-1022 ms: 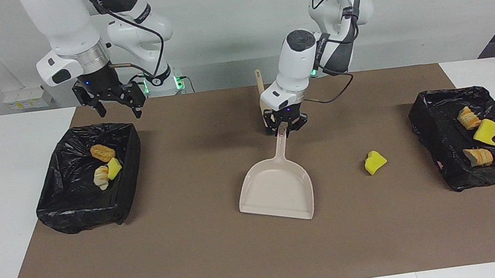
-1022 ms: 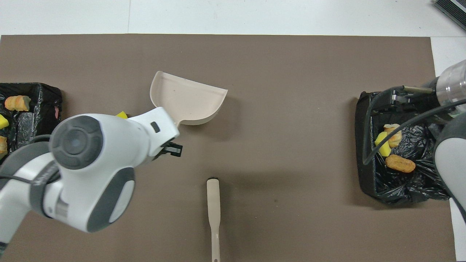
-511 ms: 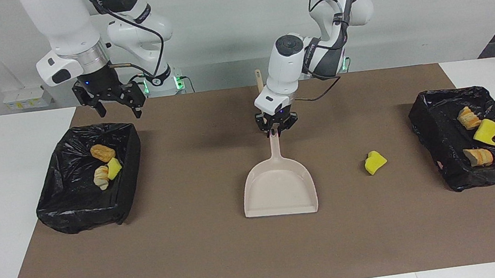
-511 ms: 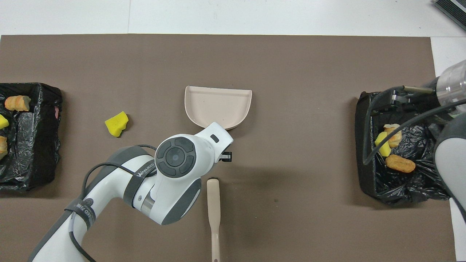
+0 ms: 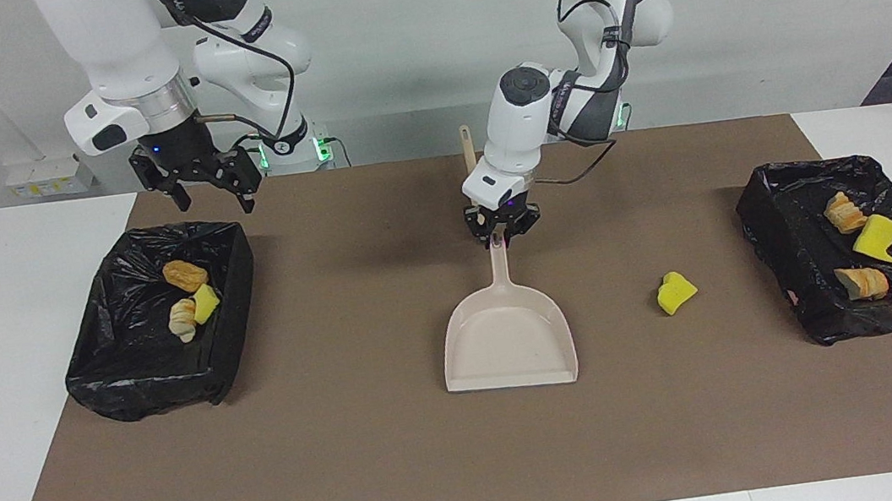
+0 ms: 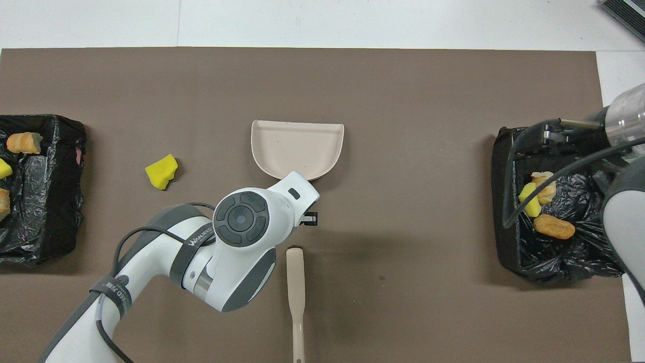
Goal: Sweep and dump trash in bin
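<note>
One yellow sponge scrap [image 5: 676, 293] lies loose on the brown mat, beside the dustpan toward the left arm's end; it also shows in the overhead view [image 6: 161, 171]. My left gripper [image 5: 504, 235] is shut on the handle of the beige dustpan [image 5: 509, 345], whose pan rests flat on the mat [image 6: 297, 148], mouth facing away from the robots. My right gripper [image 5: 209, 193] hangs open and empty over the near rim of the black bin [image 5: 140, 390] at the right arm's end. That bin holds three scraps [image 5: 185, 276]. The other bin [image 5: 837, 317] holds three more [image 5: 877, 236].
The beige brush [image 6: 296, 297] lies on the mat near the robots, nearer to them than the dustpan; its handle tip [image 5: 467, 141] shows past the left arm. The two black-lined bins [image 6: 504, 201] [image 6: 50, 242] sit at the mat's two ends.
My left gripper has swung the dustpan away from the sponge scrap toward the middle of the mat and turned it straight, mouth facing away from the robots. The right arm has not moved.
</note>
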`<state>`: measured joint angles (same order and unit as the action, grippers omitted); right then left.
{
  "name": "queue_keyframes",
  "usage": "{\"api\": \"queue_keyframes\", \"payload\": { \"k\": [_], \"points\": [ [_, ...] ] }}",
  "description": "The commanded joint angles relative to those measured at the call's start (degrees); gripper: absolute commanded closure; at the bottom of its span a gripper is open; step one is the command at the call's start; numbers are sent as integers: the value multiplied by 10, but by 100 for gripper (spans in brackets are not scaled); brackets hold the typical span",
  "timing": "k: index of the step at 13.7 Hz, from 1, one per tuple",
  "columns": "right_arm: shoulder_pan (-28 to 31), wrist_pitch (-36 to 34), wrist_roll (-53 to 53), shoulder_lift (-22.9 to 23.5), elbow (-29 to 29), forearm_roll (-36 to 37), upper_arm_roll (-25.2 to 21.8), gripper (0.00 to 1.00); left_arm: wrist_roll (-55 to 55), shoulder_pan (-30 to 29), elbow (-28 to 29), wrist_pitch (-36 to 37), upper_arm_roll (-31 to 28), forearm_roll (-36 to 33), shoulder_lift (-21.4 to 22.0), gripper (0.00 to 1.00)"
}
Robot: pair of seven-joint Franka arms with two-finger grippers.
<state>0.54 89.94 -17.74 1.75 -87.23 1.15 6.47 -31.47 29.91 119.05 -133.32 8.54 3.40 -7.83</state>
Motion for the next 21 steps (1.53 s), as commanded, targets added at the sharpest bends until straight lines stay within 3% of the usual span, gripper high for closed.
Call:
{"api": "queue_keyframes", "payload": {
  "k": [1,5,7,10,14,17,19,21],
  "points": [
    [5,3,7,1,4,-4,0,0,2,4,22,-9,-7,5,18,0],
    [6,3,7,1,4,-4,0,0,0,-5,-8,46,-15,4,25,0],
    [6,3,7,1,4,-4,0,0,13,-61,-42,114,-18,-8,42,0],
    [6,3,7,1,4,-4,0,0,112,-179,-64,132,-19,-27,63,0],
    [6,3,6,1,4,-4,0,0,257,-288,-59,111,-18,-27,45,0],
    [6,3,7,1,4,-4,0,0,258,-296,-31,27,-19,-27,-8,0],
    [6,3,7,1,4,-4,0,0,256,-296,7,-28,-18,-27,-19,0],
    [9,3,7,1,4,-4,0,0,256,-290,30,-37,-18,-27,-21,0]
  ]
}}
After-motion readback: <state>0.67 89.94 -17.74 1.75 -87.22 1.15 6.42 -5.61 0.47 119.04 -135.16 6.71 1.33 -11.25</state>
